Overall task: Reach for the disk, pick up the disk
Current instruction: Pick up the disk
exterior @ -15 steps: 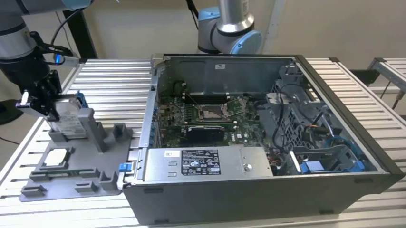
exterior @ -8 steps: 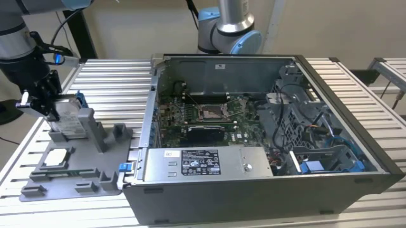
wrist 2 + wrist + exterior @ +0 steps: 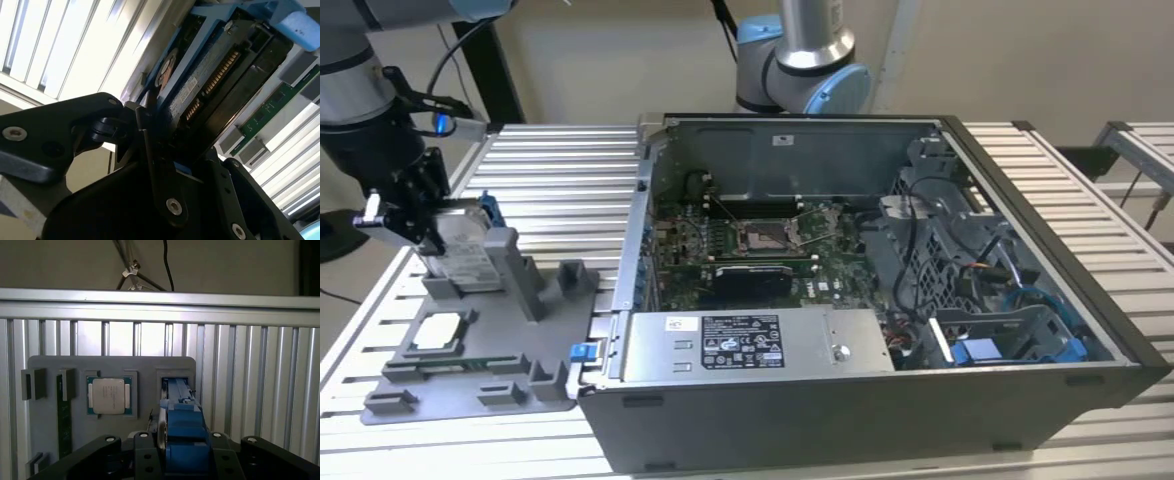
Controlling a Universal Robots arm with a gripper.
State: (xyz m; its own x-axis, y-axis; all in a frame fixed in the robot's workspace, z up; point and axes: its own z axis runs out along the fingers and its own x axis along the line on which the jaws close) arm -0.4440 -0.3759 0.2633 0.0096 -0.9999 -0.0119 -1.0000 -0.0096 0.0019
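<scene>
A slatted metal worktop carries a grey tray beside an open computer case. The hand is clamped on the disk, which stands on edge in the tray's slot.

At nine o'clock in the exterior view my hand covers one edge of the disk, whose foot is sunk out of sight in the grey holder; in both wrist views my hand runs off the picture's edge

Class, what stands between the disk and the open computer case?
In the exterior view, two upright grey posts of the holder stand between disk and computer case.
</scene>
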